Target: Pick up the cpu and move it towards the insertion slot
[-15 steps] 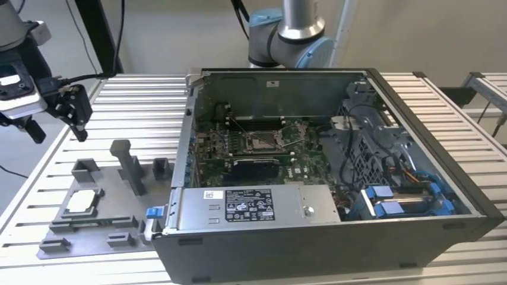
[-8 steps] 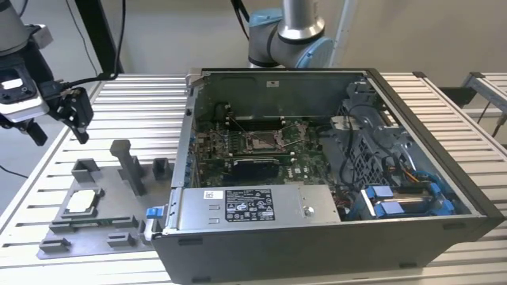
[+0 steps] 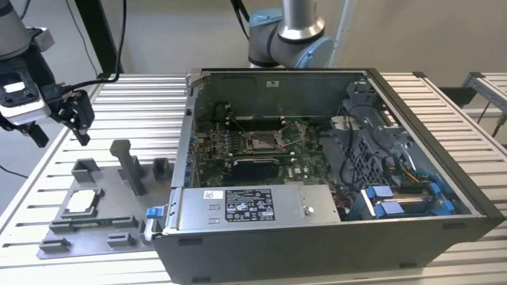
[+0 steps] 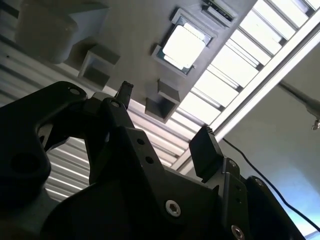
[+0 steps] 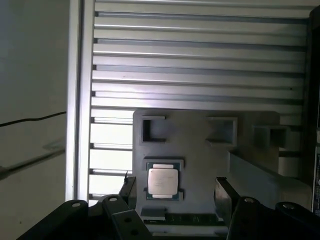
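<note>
The cpu [image 3: 82,202] lies silvery face up in a square recess of the grey fixture plate [image 3: 103,228] at the exterior view's left, to the left of the computer case. The same cpu [image 5: 162,181] [image 4: 184,46] appears in both wrist views, still seated in its recess. My gripper [image 3: 59,132] hangs well above the fixture, open, with nothing between its black fingers [image 5: 223,192]. In the first wrist view my gripper [image 5: 176,192] sits over the cpu with a finger on either side, apart from it. The insertion slot [image 3: 262,140] is on the green board inside the case.
The open computer case [image 3: 333,237] fills the table's middle and right, with tall walls, a power supply [image 3: 246,205] at the front and cables on the right. Grey upright blocks [image 3: 129,166] stand on the fixture plate. A second robot arm's base [image 3: 289,29] stands behind the case.
</note>
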Robot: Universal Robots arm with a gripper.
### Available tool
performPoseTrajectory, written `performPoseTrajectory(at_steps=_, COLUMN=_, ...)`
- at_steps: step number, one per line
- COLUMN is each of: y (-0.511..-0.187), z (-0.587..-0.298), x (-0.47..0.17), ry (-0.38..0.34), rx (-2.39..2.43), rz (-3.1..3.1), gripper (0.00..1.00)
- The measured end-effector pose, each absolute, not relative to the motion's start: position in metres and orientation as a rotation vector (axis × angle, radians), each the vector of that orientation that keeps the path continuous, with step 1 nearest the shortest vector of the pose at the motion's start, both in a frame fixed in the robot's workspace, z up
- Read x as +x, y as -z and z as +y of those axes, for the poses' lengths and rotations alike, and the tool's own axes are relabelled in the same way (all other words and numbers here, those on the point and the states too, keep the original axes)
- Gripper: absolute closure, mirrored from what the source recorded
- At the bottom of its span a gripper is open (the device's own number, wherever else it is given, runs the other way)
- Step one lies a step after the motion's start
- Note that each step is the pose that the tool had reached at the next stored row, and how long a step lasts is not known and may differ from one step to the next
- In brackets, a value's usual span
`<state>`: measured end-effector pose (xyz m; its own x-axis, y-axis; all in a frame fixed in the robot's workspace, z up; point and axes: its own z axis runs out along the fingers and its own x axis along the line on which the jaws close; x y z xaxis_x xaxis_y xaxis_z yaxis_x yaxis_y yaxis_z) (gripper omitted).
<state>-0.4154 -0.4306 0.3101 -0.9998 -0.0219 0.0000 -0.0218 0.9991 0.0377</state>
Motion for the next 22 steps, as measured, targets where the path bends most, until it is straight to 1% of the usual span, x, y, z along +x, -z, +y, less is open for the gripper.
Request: performPoseTrajectory(at_steps=22, y=-0.294, z=-0.431, x=-0.415, ry=0.059, rx=0.034, rz=-3.141, gripper=0.00)
